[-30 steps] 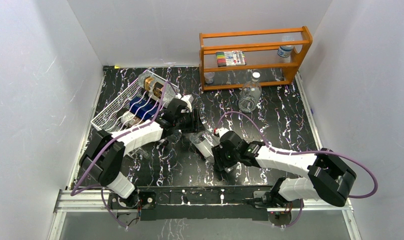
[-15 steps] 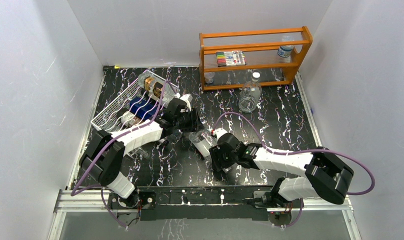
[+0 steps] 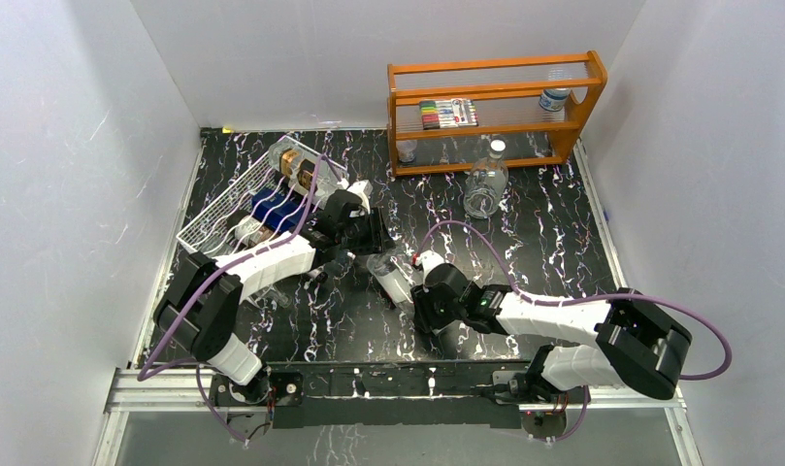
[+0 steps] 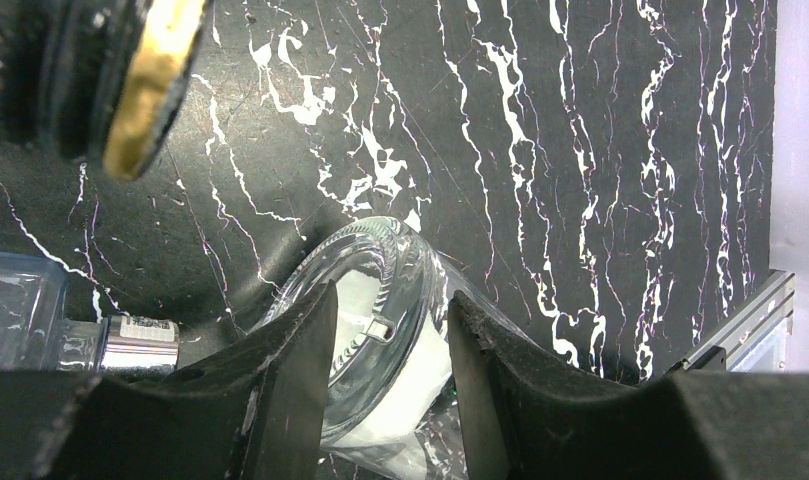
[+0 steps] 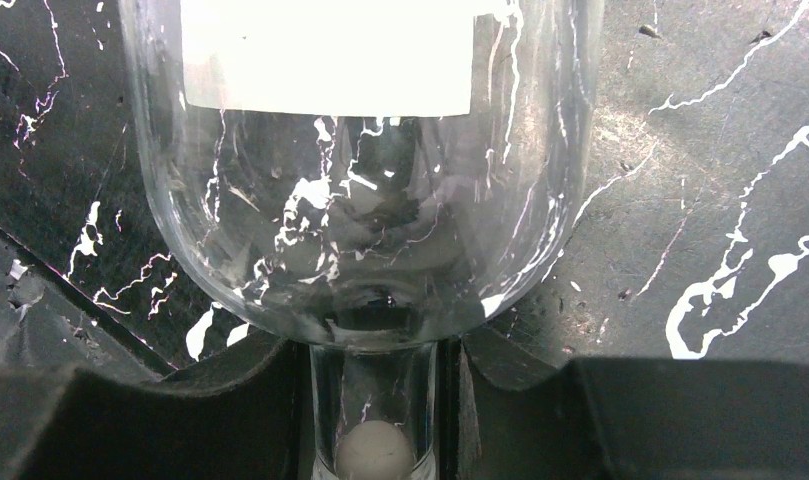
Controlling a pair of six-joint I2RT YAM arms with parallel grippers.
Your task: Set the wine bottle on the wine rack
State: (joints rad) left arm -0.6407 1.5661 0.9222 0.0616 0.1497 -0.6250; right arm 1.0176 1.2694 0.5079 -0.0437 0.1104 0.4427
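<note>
A clear wine bottle (image 3: 390,275) with a white label lies slanted mid-table between my two grippers. In the right wrist view its body (image 5: 360,200) fills the frame, and my right gripper (image 5: 375,385) is shut on the neck, just below the shoulder. My right gripper (image 3: 417,295) is at the bottle's near end. My left gripper (image 3: 369,250) is at the far end, its fingers narrowly apart over the base rim (image 4: 380,300), which fills the gap. The white wire wine rack (image 3: 223,216) stands at the left, holding several bottles.
An orange wooden shelf (image 3: 495,112) at the back holds a marker set (image 3: 448,114) and a small bottle (image 3: 554,99). A round clear flask (image 3: 485,183) stands in front of it. A small square clear bottle (image 4: 40,320) lies beside the left gripper. Walls enclose three sides.
The wine bottle has barely moved. The right gripper stayed at the neck, and the left gripper barely moved.
</note>
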